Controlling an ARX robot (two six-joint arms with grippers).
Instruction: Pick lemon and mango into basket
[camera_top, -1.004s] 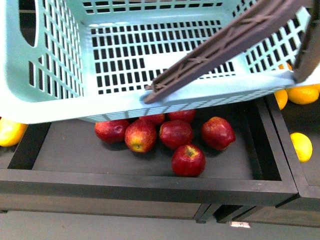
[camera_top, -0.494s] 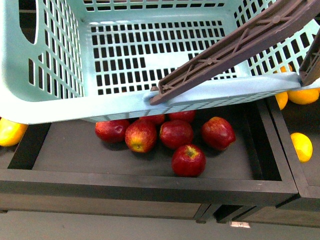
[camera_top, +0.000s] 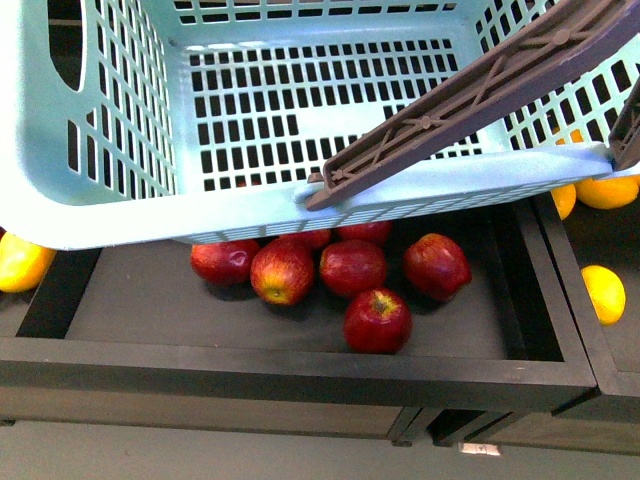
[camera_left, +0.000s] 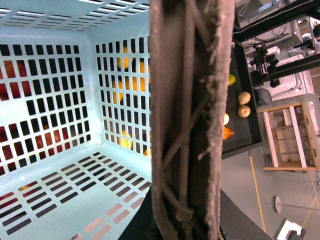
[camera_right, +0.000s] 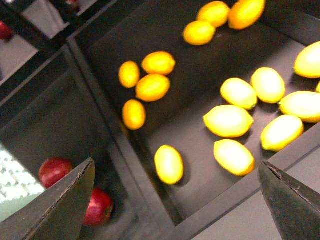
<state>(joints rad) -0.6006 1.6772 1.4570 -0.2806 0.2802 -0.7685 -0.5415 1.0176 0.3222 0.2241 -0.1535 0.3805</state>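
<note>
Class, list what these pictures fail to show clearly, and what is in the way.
- Rear apples: front view, under the basket rim.
- Orange fruit: front view, behind the basket corner, cut by the edge.
- Fruit beyond the basket wall: left wrist view, slats and handle block it.
- Yellow fruit: right wrist view, blurred.

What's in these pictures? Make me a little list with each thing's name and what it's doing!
basket: pale turquoise, nothing in it, up above the apples
apples: red, in the dark tray under the basket
lemons: yellow, loose in the next tray, none picked yet
right gripper: open, over the lemons
</note>
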